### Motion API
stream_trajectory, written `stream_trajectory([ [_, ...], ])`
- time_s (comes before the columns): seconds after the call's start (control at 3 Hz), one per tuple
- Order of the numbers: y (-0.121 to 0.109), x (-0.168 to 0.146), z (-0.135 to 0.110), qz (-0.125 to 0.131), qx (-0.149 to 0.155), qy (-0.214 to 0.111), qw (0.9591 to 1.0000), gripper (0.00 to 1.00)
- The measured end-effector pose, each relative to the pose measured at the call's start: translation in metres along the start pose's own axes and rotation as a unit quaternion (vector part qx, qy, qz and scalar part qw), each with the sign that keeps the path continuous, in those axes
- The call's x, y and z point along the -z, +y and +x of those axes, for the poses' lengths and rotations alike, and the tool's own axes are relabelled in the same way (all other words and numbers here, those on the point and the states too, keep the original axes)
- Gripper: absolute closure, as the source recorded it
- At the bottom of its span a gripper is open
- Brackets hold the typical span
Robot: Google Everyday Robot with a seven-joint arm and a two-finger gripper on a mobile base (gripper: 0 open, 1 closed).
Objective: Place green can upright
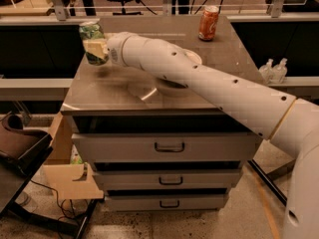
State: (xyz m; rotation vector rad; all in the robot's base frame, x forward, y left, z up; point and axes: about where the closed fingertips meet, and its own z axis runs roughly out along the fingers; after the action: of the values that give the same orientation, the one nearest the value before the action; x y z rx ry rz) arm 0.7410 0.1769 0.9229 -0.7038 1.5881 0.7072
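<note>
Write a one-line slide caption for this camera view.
End effector grips the green can, roughly upright, over the cabinet top, left side; orange-red can stands at back.

On the drawer cabinet (114, 91), an orange-red can (208, 23) stands upright behind a white bowl (196, 58).

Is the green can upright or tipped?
Roughly upright: the green can, silver end up, sits in the gripper over the cabinet edge.
</note>
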Motion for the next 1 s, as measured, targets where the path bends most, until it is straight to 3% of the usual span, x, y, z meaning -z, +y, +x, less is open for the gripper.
stream_trajectory([
  [0.67,-0.001,0.016,0.031,0.032,0.010,-0.014,0.9994,1.00],
  [1.0,0.000,0.014,0.030,0.030,0.009,-0.014,0.9994,0.82],
])
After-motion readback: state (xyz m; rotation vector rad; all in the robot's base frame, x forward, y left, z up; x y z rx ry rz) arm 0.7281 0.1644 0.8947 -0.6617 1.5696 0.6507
